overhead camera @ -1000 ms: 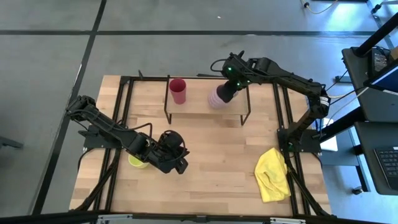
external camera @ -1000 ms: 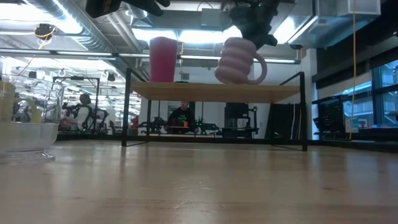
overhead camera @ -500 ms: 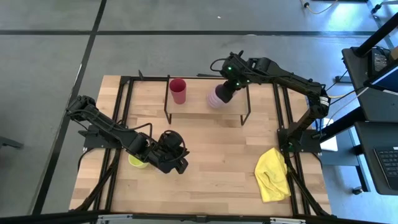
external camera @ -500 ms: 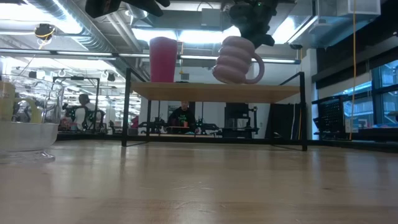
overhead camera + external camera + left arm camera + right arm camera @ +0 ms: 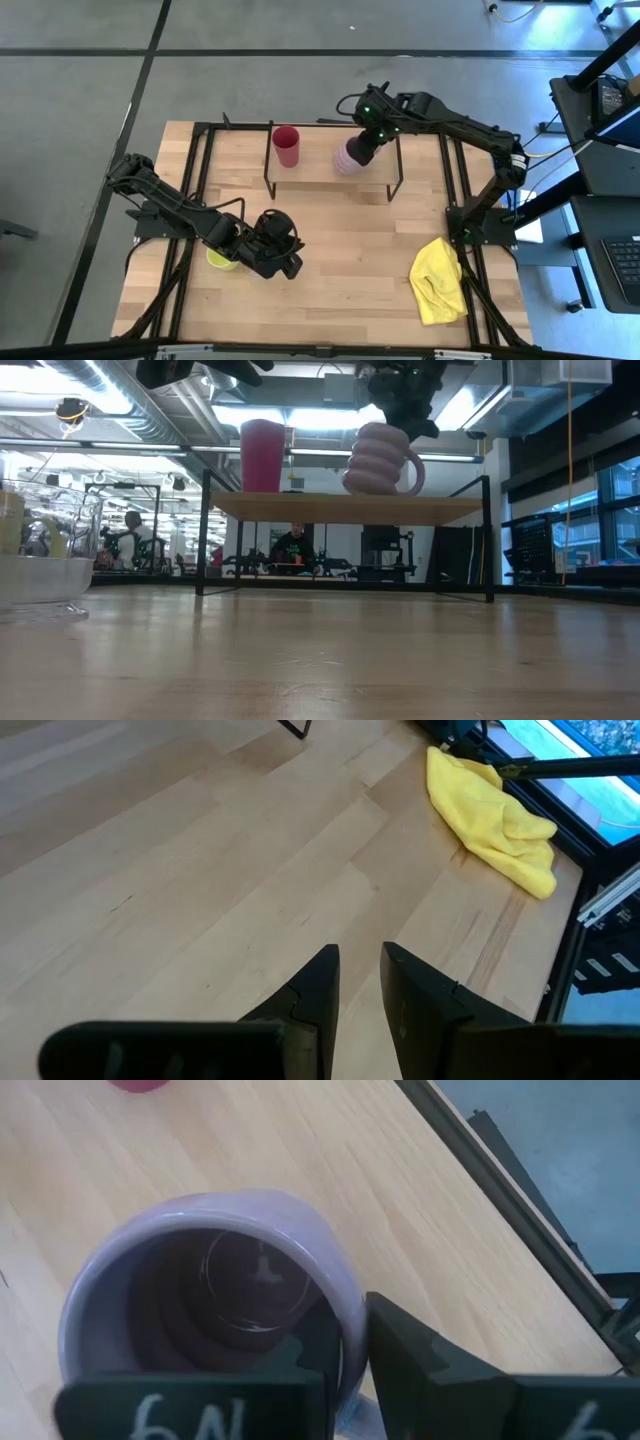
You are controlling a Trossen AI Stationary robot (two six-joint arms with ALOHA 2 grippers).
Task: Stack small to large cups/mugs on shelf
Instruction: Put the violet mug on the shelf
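The red cup [image 5: 286, 146] [image 5: 262, 455] stands on the shelf [image 5: 315, 172] [image 5: 300, 507], a light-wood board on a black wire frame. My right gripper [image 5: 360, 150] [image 5: 345, 1342] is shut on the lilac mug [image 5: 345, 160] [image 5: 380, 460] above the board's right half. A round clear rim [image 5: 255, 1280] shows inside that mug. The yellow-green mug [image 5: 218, 260] stands on the table beside my left gripper [image 5: 288, 260] [image 5: 360, 960], which hovers near the table's middle with only a narrow gap between its fingers. A clear vessel [image 5: 40, 550] shows at the low view's left edge. My right gripper holds the lilac mug by its rim wall [image 5: 345, 1325], one finger inside the mug and one outside. It comes from above, pointing down, on the side where the handle [image 5: 415, 465] is. The mug is upright, its base level with the board; whether it rests there I cannot tell.
A crumpled yellow cloth [image 5: 438, 280] [image 5: 495, 810] lies near the table's right near corner. Bare wooden tabletop [image 5: 350, 250] spreads between the shelf and the near edge. Black frame rails [image 5: 462, 200] run along the table's left and right sides.
My right gripper has kept the lilac mug in about the same place and pose as a second ago. The left arm has kept still.
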